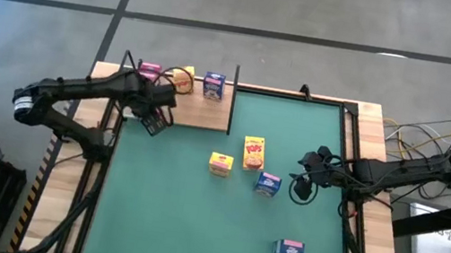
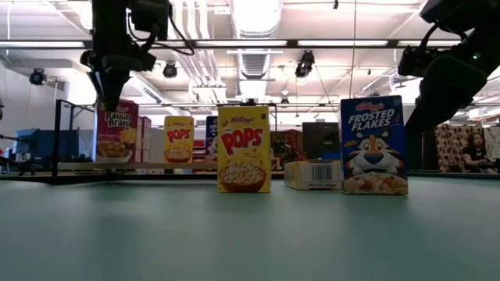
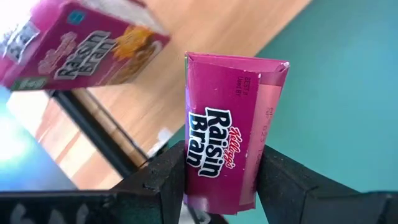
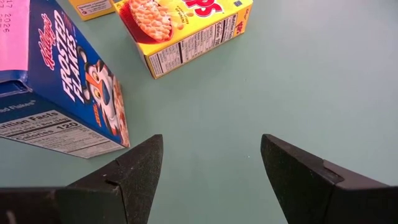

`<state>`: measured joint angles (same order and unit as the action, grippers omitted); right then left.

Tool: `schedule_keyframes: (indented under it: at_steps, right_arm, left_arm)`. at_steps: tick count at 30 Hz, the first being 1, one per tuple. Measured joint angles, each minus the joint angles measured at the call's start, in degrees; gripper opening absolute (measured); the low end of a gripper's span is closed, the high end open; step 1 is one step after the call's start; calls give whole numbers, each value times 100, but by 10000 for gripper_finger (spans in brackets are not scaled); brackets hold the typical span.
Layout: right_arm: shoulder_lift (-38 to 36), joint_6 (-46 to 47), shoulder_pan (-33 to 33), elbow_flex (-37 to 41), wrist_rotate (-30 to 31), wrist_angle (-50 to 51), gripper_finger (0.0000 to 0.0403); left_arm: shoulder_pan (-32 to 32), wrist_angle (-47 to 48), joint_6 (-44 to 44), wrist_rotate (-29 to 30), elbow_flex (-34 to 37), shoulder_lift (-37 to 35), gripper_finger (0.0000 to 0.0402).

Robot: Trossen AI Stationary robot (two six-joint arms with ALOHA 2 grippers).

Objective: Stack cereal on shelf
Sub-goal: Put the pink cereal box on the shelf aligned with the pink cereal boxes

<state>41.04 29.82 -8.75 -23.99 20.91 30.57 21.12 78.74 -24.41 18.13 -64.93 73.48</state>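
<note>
With the left gripper (image 3: pixel 221 180) clamped on a small magenta cardboard Raisin Bran box (image 3: pixel 227 137) between its jaws, above the light-wood shelf board (image 1: pixel 200 113) edge, lower it squarely before releasing, I'd judge, while the right gripper (image 4: pixel 211 168) waits, jaws spread.

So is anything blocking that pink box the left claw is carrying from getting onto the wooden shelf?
Nothing visible. The left gripper holds the Raisin Bran box at the shelf edge; the boxes already there stand toward its back.
</note>
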Motion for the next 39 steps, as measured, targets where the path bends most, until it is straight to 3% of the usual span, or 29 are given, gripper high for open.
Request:
schedule_keyframes:
  at_steps: [17,32,39]
  right_arm:
    - [0,0,-1,0,0,0,260]
    - [0,0,0,0,0,2,260]
    - [0,0,1,0,0,2,260]
  left_arm:
    - [751,35,1005,236,-2,-49,155]
    - [799,17,1763,514,0,-51,228]
    - [799,35,2141,772,0,-51,240]
